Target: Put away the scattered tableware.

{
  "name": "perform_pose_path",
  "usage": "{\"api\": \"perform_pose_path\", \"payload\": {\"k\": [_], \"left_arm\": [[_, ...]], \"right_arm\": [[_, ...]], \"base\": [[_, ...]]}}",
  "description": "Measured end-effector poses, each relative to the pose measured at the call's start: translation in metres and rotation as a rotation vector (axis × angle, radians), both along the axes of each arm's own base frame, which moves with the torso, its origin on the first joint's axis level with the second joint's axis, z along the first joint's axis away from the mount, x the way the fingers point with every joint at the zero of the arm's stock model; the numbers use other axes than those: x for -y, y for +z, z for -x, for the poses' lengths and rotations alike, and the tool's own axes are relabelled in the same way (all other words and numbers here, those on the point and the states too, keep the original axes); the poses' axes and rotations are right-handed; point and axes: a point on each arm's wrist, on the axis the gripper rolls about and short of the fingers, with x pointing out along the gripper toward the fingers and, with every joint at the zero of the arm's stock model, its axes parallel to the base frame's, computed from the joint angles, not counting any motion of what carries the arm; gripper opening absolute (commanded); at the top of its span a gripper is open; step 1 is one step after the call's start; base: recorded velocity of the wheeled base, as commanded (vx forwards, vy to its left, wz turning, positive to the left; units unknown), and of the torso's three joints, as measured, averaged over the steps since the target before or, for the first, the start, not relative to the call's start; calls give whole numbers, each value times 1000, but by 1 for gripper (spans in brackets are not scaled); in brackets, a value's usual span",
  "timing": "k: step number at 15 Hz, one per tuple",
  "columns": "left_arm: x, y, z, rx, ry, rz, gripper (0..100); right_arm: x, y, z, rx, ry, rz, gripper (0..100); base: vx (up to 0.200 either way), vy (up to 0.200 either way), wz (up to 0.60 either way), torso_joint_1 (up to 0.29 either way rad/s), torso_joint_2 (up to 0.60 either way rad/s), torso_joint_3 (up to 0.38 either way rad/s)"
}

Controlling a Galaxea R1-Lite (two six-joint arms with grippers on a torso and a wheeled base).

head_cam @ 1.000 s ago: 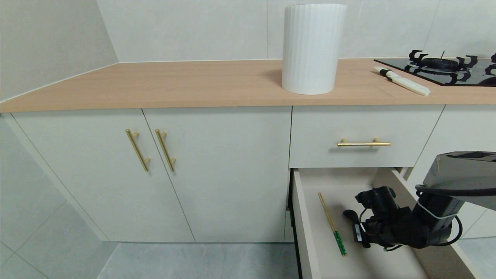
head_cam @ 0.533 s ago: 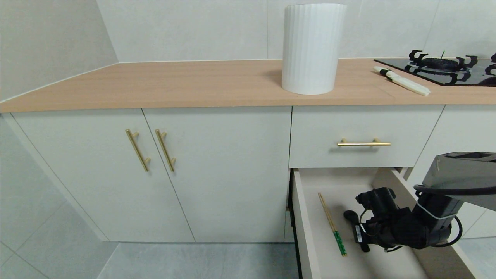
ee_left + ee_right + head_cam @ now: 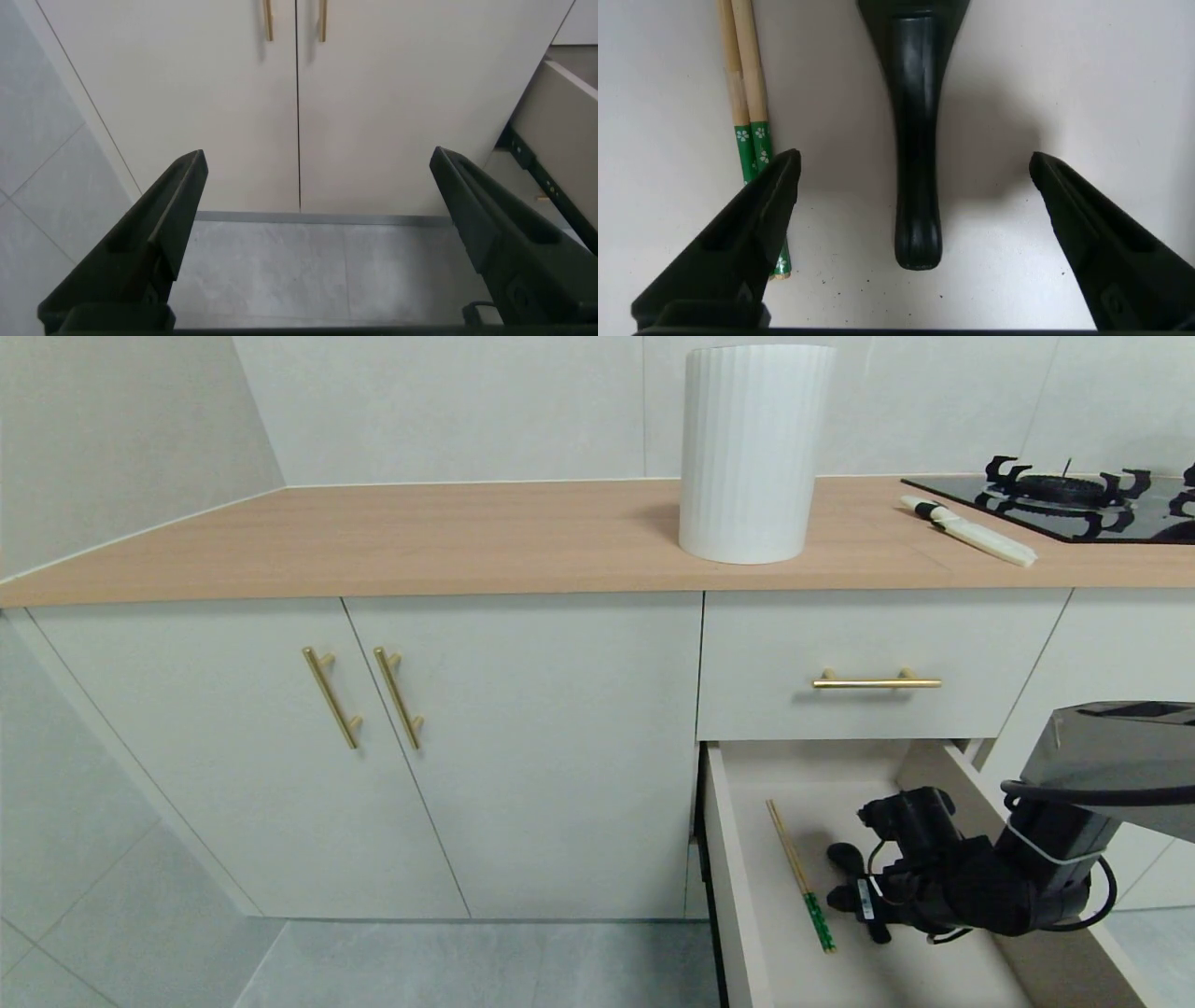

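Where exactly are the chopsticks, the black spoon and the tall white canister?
chopsticks (image 3: 799,879): head view, middle of the wooden shafts.
black spoon (image 3: 915,140): right wrist view, on its handle.
white canister (image 3: 754,453): head view, middle of its ribbed side.

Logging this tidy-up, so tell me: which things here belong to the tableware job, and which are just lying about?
Job: chopsticks and black spoon in the open drawer; probably the white utensil on the counter.
Lying about: white canister, gas stove.
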Motion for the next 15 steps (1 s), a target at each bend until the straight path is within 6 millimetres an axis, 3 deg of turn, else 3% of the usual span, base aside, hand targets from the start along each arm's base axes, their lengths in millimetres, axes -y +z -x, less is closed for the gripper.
{"api": "perform_pose_path", "payload": {"k": [3,8,15], "left_arm": [[0,0,0,0,0,0,100],[0,0,0,0,0,0,100],[0,0,0,0,0,0,100]], "right_arm": [[1,19,7,29,3,-7,100],[4,72,31,93,11,-22,100],[2,150,98,89,92,-24,100]], "base": [[0,0,0,0,0,0],[0,0,0,0,0,0],[0,0,0,0,0,0]]}}
